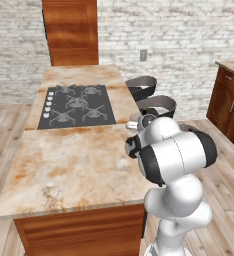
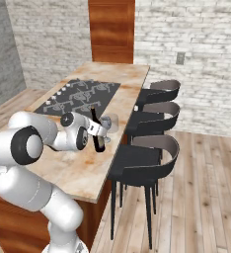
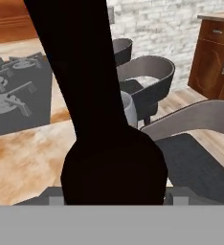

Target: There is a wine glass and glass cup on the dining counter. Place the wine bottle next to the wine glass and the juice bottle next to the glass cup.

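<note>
The wine bottle is tilted over the dining counter, near its stool-side edge and just on the near side of the cooktop, which serves as the landmark here. In the hand view the bottle rises dark and close between the gripper's 2 finger tips, its slim neck reaching past the top of the picture. The gripper sits level with the bottle's upper body, fingers on either side of it; whether they press on the glass or stand slightly off it cannot be told. A clear glass stands just beyond the bottle, beside the cooktop's near corner on the stool side; its shape is too faint to say whether it is the stemmed one or the tumbler. In the left base view the same pale glass peeks out above the arm's elbow, at the cooktop's near corner. 3 dark stools line the counter edge on the side away from the cooktop's knobs.
</note>
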